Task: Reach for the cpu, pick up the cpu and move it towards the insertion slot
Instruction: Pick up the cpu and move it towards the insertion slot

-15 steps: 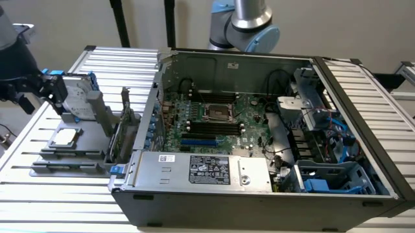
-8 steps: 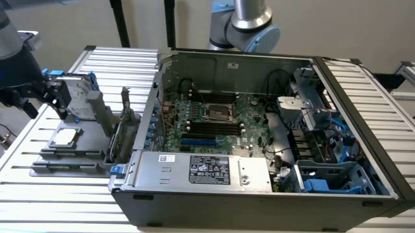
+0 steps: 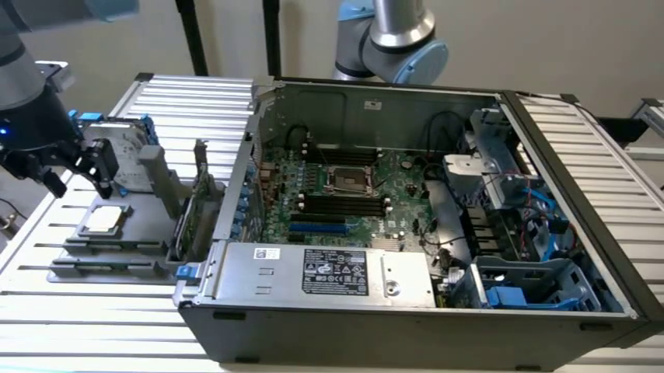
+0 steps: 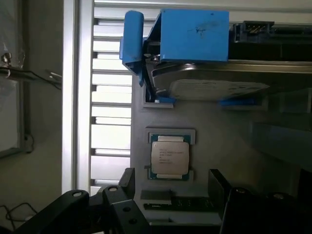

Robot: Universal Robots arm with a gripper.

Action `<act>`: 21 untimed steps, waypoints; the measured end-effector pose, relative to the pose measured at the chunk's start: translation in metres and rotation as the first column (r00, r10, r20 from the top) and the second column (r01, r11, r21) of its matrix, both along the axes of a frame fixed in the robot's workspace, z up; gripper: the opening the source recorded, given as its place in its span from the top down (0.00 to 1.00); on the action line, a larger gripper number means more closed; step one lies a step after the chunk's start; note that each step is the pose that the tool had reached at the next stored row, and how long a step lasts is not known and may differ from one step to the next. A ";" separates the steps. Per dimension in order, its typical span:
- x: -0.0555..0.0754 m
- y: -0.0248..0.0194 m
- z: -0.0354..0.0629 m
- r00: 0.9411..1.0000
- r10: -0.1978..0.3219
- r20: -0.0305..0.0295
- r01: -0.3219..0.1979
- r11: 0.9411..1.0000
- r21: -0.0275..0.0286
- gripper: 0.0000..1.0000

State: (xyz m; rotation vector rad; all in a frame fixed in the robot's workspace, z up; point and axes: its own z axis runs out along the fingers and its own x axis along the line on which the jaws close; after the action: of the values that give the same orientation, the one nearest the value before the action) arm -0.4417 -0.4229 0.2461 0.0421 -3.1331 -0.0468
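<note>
One black two-fingered gripper (image 3: 80, 189) hangs pointing down over my grey holder tray (image 3: 145, 227), fingers spread and empty; the small square silvery cpu (image 3: 107, 219) lies flat in the tray's recess just below; the metal-framed insertion slot (image 3: 347, 177) sits inside the open dark computer case (image 3: 311, 326), well apart.

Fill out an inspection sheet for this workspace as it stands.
Surface: slatted metal table bearing a grey fixture and an open computer case.
Job's things: cpu lies flat in the fixture, untouched; insertion slot sits on the board inside the case.
Clutter: upright hard drive with blue clips beside the cpu.
Grippers: gripper open, over the cpu, holding nothing.
Cables: cables bundled inside the case, at the exterior view's right.
Surroundings: second robot arm behind the case; pale wall.
</note>
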 end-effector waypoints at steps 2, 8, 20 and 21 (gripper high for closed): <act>0.000 -0.0002 -0.0036 1.000 -0.001 0.000 0.001 1.000 0.000 0.29; 0.000 -0.0008 -0.0145 1.000 -0.006 0.000 0.006 1.000 0.000 0.29; 0.001 -0.0019 -0.0363 0.999 -0.038 0.000 0.038 0.999 0.000 0.29; 0.001 -0.0020 -0.0381 0.999 -0.041 0.000 0.041 0.999 0.000 0.29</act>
State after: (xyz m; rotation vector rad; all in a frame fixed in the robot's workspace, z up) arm -0.4410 -0.4249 0.2080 -0.0223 -3.1339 -0.0471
